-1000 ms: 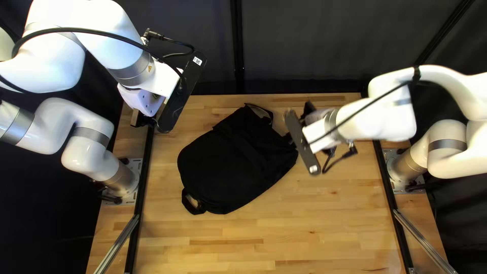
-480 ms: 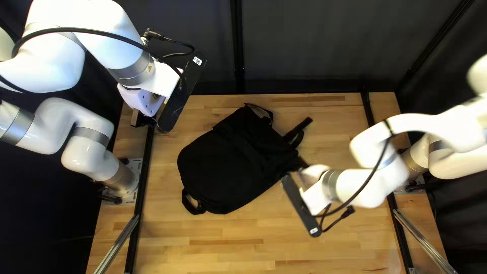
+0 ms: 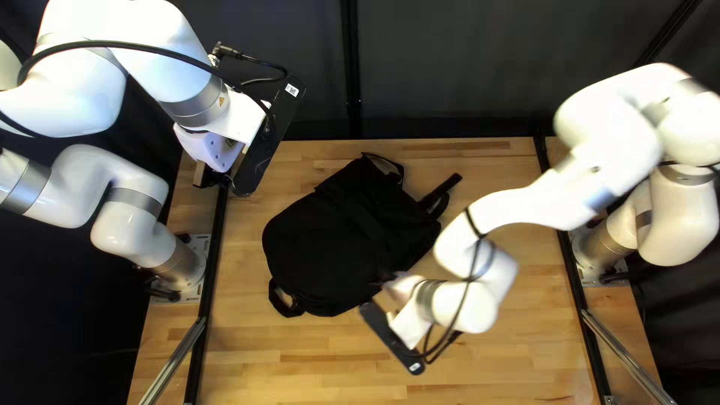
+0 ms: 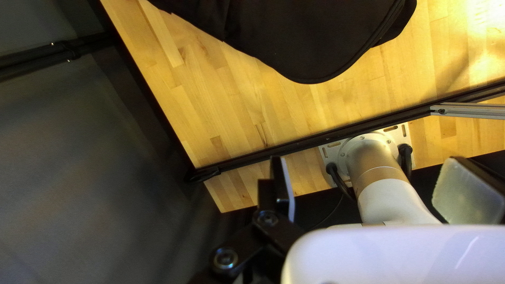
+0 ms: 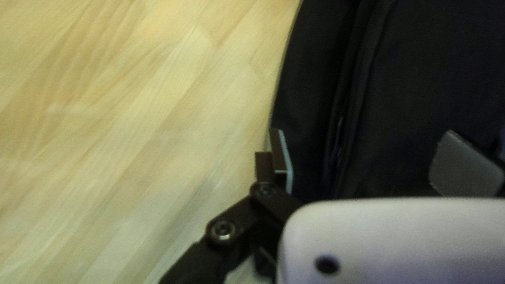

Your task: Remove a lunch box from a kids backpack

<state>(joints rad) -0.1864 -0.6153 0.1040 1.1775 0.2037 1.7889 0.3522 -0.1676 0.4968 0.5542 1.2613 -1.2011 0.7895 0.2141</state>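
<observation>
Triangle sign [image 3: 222, 101] on left arm [image 3: 191, 79], label [image 3: 292, 89] (unreadable) on black bar [image 3: 261, 154]

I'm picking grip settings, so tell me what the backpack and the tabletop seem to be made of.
The backpack looks like matte black fabric, probably synthetic: it folds softly and barely shines. The tabletop looks like pale wood, smooth and perhaps varnished: grain runs through many joined strips, and light glares off it in the left wrist view.

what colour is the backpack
Plain black; the backpack shows best in the top left view.
</observation>
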